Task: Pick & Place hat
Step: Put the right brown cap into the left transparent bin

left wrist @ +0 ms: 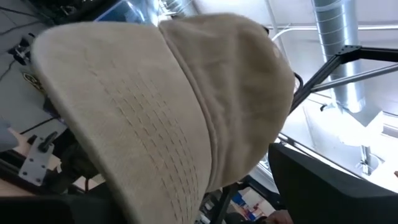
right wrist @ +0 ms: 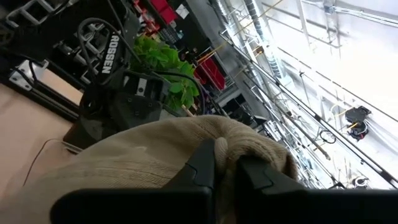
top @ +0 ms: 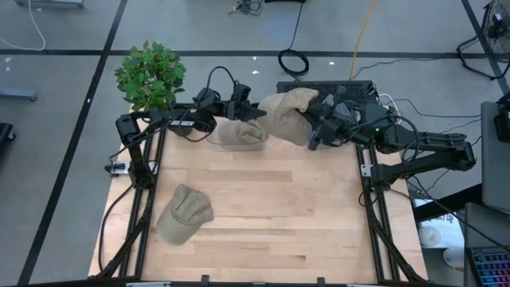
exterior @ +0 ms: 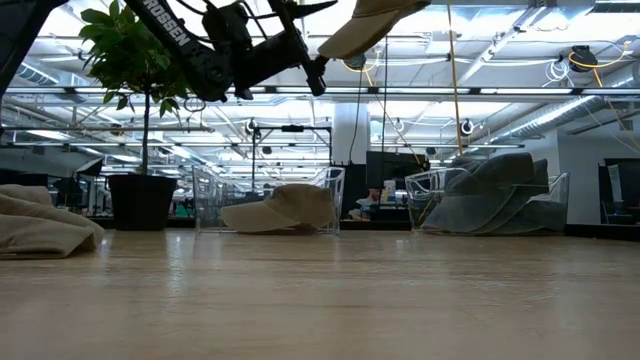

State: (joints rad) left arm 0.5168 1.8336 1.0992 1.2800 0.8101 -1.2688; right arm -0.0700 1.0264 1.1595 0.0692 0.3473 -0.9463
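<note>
Tan hat (right wrist: 155, 155) pinched in shut right gripper (right wrist: 227, 168) fingers, held aloft beside clear bin (top: 239, 134). Left gripper (top: 256, 114) fingers parted, nothing gripped. Second hat (exterior: 280, 210) seen inside bin. Third hat (top: 185, 212) left on tabletop (top: 279, 215).

The broad middle of the table (top: 271, 215) lies bare and passable, obstructed only by a tan cap (top: 185, 213) near its front left, a clear bin (top: 239, 134) holding another cap at the far edge, a second clear bin holding dark grey caps at the far right, and a potted plant (top: 150, 75) crowding the far left corner.
</note>
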